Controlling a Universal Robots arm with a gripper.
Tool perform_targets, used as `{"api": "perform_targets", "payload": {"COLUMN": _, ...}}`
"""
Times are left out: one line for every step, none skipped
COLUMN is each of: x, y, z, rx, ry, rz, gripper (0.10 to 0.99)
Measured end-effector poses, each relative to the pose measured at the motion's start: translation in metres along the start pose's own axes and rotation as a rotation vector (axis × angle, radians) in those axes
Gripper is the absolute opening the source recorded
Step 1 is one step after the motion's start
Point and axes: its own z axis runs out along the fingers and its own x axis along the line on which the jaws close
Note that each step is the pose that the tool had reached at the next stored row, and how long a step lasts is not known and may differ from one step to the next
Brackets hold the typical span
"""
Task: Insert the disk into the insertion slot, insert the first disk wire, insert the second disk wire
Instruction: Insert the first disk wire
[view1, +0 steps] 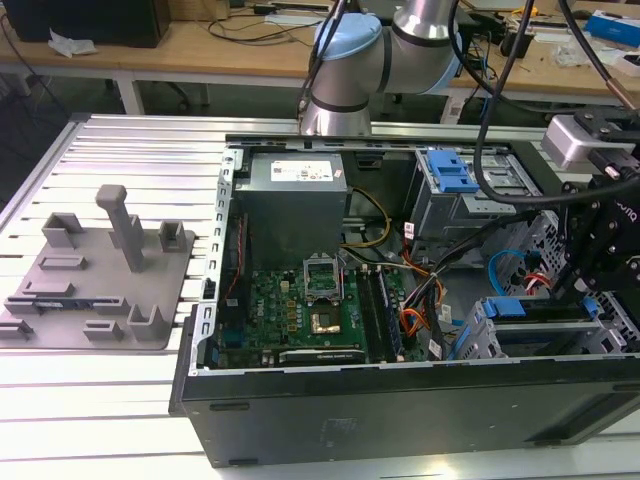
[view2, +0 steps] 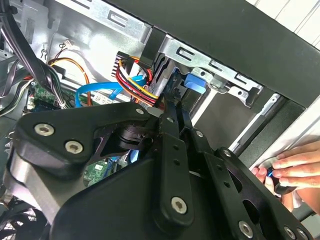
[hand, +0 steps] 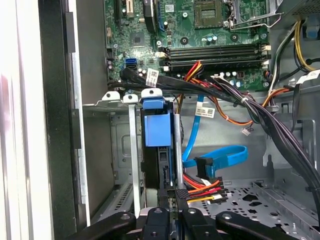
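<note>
Gripper (hand: 173, 194) is positioned inside the open computer case (view1: 400, 412), its fingers drawn almost together with a thin gap left between the tips. Those tips are placed right at the near end of the disk (hand: 157, 131), and whether anything is actually pinched cannot be told. Now the disk: it is seated edge-on in the insertion slot (view1: 477, 338), blue carrier showing, at the exterior view's right and low in that frame. Just beside the tips, 1 black connector (hand: 199, 192) with red, yellow and black wires is found at the disk's end; whether it is plugged in cannot be told. 1 blue flat cable (hand: 220, 156) is looped close by, apart from the disk. Beyond it, the motherboard (hand: 200, 30) is laid out. Higher at the exterior view's right, a ridged blue tab (view1: 450, 172) is noted on a taller bay. In the second wrist view, a person's hand (view2: 292, 167) is seen outside the case wall. At the exterior view's left, a grey fixture plate (view1: 100, 275) is set on the table (view1: 120, 400).
</note>
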Motion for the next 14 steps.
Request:
{"api": "perform_targets", "payload": {"x": 0.0, "y": 0.0, "z": 0.0003, "rx": 0.0, "ry": 0.0, "rz": 0.0, "gripper": 0.165}}
{"api": "perform_targets", "payload": {"x": -0.0001, "y": 0.0, "z": 0.0007, "rx": 0.0, "ry": 0.0, "rz": 0.0, "gripper": 0.165}}
{"api": "perform_targets", "payload": {"x": -0.0001, "y": 0.0, "z": 0.001, "rx": 0.0, "ry": 0.0, "rz": 0.0, "gripper": 0.165}}
{"api": "perform_targets", "payload": {"x": -0.0002, "y": 0.0, "z": 0.0018, "rx": 0.0, "ry": -0.0001, "rz": 0.0, "gripper": 0.165}}
{"api": "perform_targets", "payload": {"x": -0.0002, "y": 0.0, "z": 0.0025, "rx": 0.0, "ry": 0.0001, "rz": 0.0, "gripper": 0.165}}
{"api": "perform_targets", "payload": {"x": -0.0002, "y": 0.0, "z": 0.0033, "rx": 0.0, "ry": 0.0001, "rz": 0.0, "gripper": 0.165}}
{"api": "perform_targets", "payload": {"x": -0.0002, "y": 0.0, "z": 0.004, "rx": 0.0, "ry": -0.0002, "rz": 0.0, "gripper": 0.165}}
{"api": "perform_targets", "payload": {"x": -0.0003, "y": 0.0, "z": 0.0047, "rx": 0.0, "ry": -0.0001, "rz": 0.0, "gripper": 0.165}}
{"api": "perform_targets", "payload": {"x": -0.0003, "y": 0.0, "z": 0.0053, "rx": 0.0, "ry": 0.0002, "rz": 0.0, "gripper": 0.165}}
{"api": "perform_targets", "payload": {"x": -0.0003, "y": 0.0, "z": 0.0061, "rx": 0.0, "ry": 0.0007, "rz": 0.0, "gripper": 0.165}}
{"api": "perform_targets", "payload": {"x": -0.0003, "y": 0.0, "z": 0.0062, "rx": 0.0, "ry": 0.0007, "rz": 0.0, "gripper": 0.165}}
{"api": "perform_targets", "payload": {"x": -0.0004, "y": 0.0, "z": 0.0069, "rx": 0.0, "ry": -0.0011, "rz": 0.0, "gripper": 0.173}}
{"api": "perform_targets", "payload": {"x": -0.0004, "y": 0.0, "z": 0.0064, "rx": 0.0, "ry": -0.0011, "rz": 0.0, "gripper": 0.173}}
{"api": "perform_targets", "payload": {"x": -0.0002, "y": 0.0, "z": 0.0049, "rx": 0.0, "ry": -0.0011, "rz": 0.0, "gripper": 0.231}}
